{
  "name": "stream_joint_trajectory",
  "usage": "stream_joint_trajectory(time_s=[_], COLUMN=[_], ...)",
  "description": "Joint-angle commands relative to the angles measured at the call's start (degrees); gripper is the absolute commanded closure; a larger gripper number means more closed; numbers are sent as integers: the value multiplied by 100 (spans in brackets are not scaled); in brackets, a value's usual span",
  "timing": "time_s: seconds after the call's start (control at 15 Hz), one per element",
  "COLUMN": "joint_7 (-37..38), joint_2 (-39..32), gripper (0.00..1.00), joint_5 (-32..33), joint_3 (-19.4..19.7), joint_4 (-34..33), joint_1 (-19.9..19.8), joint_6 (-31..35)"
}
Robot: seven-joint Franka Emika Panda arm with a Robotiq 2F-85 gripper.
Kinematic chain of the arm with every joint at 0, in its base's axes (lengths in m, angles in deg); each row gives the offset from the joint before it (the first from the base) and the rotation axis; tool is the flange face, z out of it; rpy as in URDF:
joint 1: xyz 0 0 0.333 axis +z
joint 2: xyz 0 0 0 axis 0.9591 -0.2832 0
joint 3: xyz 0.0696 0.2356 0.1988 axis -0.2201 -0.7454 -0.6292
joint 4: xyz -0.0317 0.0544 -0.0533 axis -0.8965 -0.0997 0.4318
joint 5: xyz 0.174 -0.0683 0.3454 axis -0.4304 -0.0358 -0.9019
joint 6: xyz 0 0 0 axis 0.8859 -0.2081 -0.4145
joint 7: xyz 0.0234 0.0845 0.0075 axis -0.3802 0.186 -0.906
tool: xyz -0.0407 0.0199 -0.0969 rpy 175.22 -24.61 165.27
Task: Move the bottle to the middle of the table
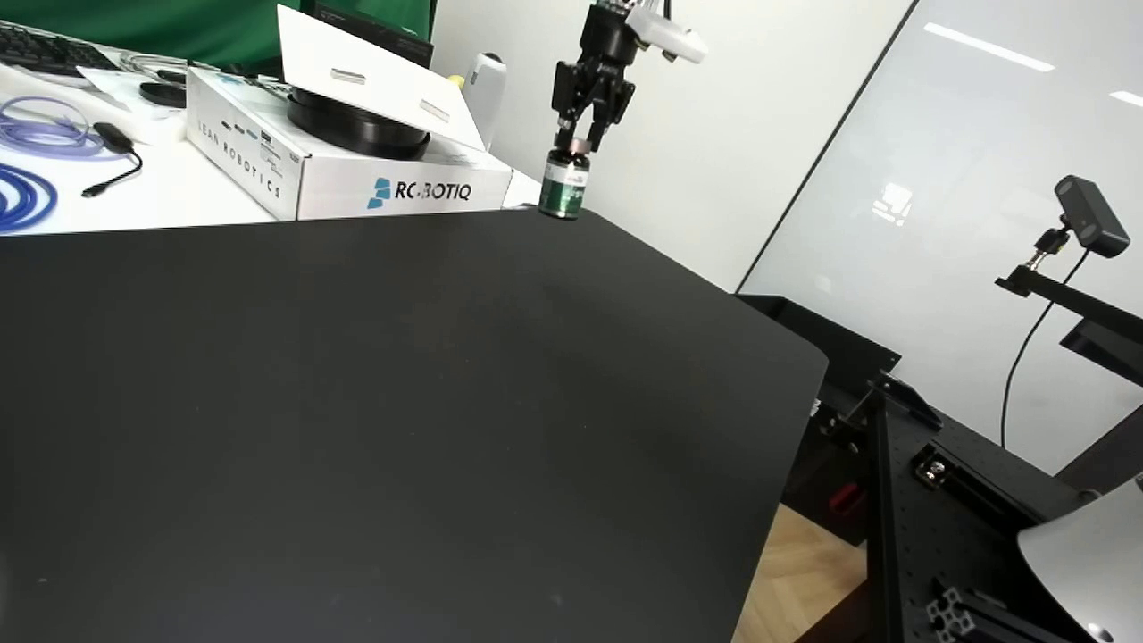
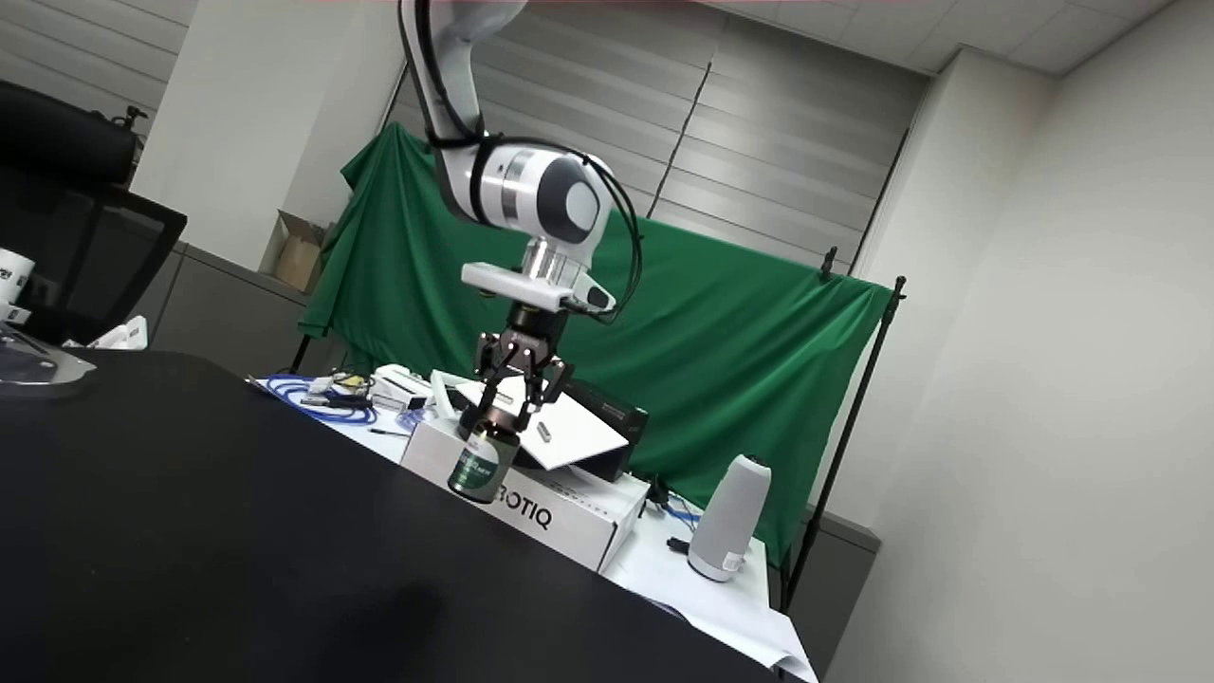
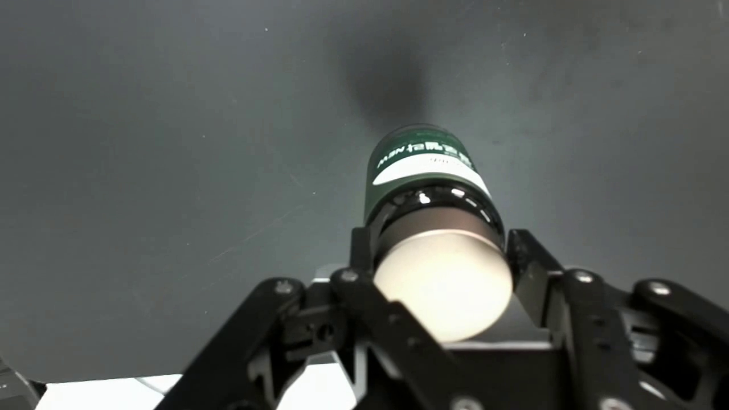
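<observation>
The bottle [image 1: 564, 187] has a pale cap, a dark body and a green lower label. It also shows in an exterior view [image 2: 482, 465] and in the wrist view [image 3: 424, 162]. My gripper [image 1: 580, 141] is shut on its cap and neck, with a finger on each side; this shows in the wrist view [image 3: 441, 245] and in an exterior view [image 2: 507, 410]. The bottle hangs slightly tilted above the far part of the black table [image 1: 402, 402], and its shadow lies apart from it on the tabletop [image 2: 237, 541]. The finger pads are partly hidden by the cap.
A white Robotiq box [image 1: 406, 189] with a white panel and black parts on it stands beyond the table's far edge. A white cylindrical device [image 2: 728, 520] stands near it. Blue cables [image 1: 22, 196] lie on the white side table. A mounted camera [image 1: 1091, 216] is at the right.
</observation>
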Motion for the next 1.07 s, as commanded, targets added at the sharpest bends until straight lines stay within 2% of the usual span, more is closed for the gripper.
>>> stream_joint_trajectory(time_s=[0.0,0.4,0.53,1.0], joint_7=[-31,-331,-491,-1103], joint_2=[1082,2516,2915,3524], gripper=[64,64,64,64], joint_5=[156,-19,-91,-457], joint_3=[10,-68,-76,-74], joint_4=[871,2258,2811,4230], joint_1=[11,-58,-65,-30], joint_6=[-298,-323,-90,465])
